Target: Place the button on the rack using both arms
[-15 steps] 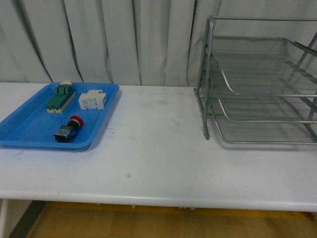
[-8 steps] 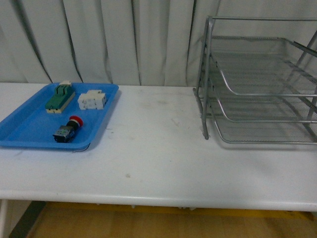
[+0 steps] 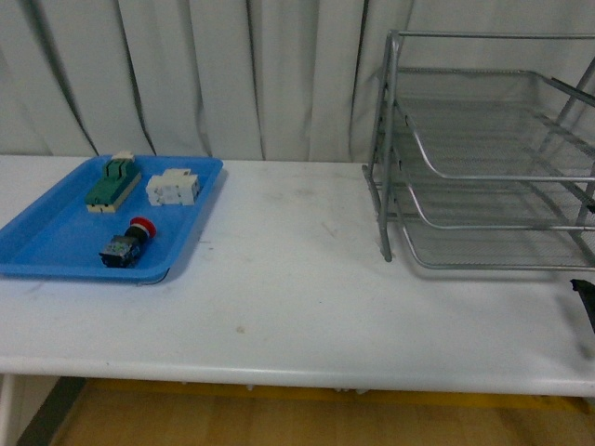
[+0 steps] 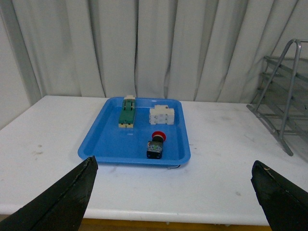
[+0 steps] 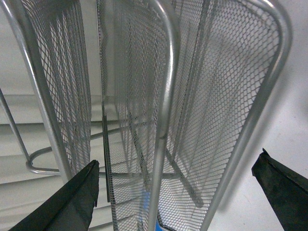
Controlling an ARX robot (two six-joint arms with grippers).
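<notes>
Both pairs of jaws stand wide apart with nothing between them: the left gripper (image 4: 173, 161) shows its two dark fingers (image 4: 62, 202) spread in the left wrist view, and the right gripper (image 5: 180, 156) does the same in the right wrist view, close to the mesh of the rack (image 5: 163, 96). The button (image 3: 128, 242) lies on its side in the blue tray (image 3: 56, 243) at the left of the white table (image 3: 297, 288), close to the tray's near edge, its red cap turned toward the far side. Farther back in the tray sit a green and beige block (image 3: 113, 180) and, to its right, a white terminal block (image 3: 174, 187). At the right of the table, well apart from the tray, is the rack, and a dark part of the right arm (image 3: 586, 302) shows just near of it.
</notes>
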